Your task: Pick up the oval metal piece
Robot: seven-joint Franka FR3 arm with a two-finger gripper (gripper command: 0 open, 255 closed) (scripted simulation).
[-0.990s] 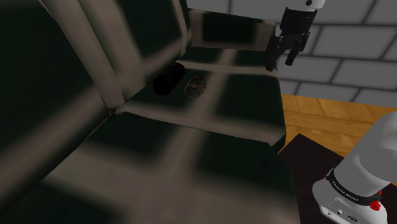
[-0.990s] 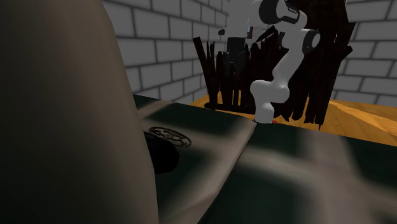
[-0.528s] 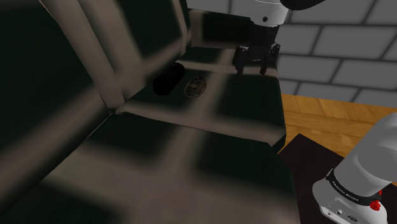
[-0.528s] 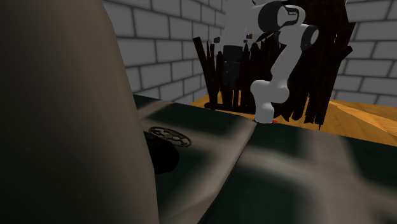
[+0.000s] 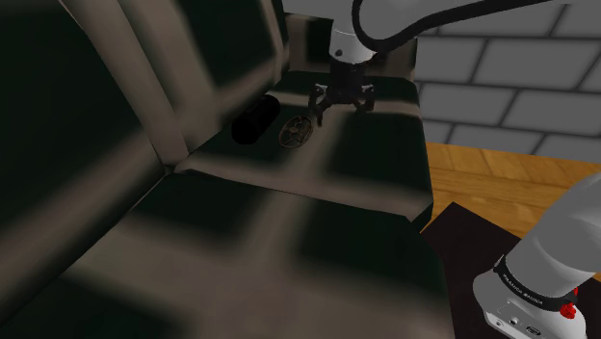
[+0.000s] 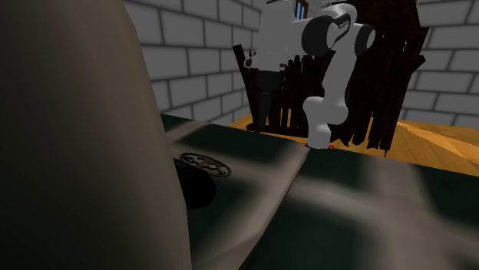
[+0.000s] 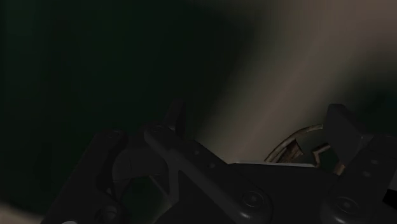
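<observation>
While the all-black two-finger pincer point(image 5: 342, 108) is held low over the dark green seat crossed by pale bands point(image 5: 371, 164), its fingers are spread well apart and nothing is clasped between them. The oval metal piece point(image 5: 297, 131), a dark openwork ring with spokes, is laid flat on the seat just beside the pincer and a little lower, outside the gap between the fingers. No contact between the two is seen.

In the wrist view the pincer point(image 7: 257, 127) is shown with one finger point(image 7: 343, 130) set close above the oval metal piece point(image 7: 299, 147), which is partly hidden behind the pincer's body.

A black cylinder point(image 5: 253, 119) is laid on its side beyond the oval metal piece, on the side away from the pincer and just next to it. In the second exterior view the piece point(image 6: 204, 162) and the cylinder point(image 6: 198, 188) are found close to the seat's tall pale back point(image 6: 77, 138).

The pincer is carried by the white arm point(image 5: 433, 14), which is bent over from its stand. Behind it a grey brick wall point(image 5: 520, 77) and a wooden floor point(image 5: 501, 178) are seen.
</observation>
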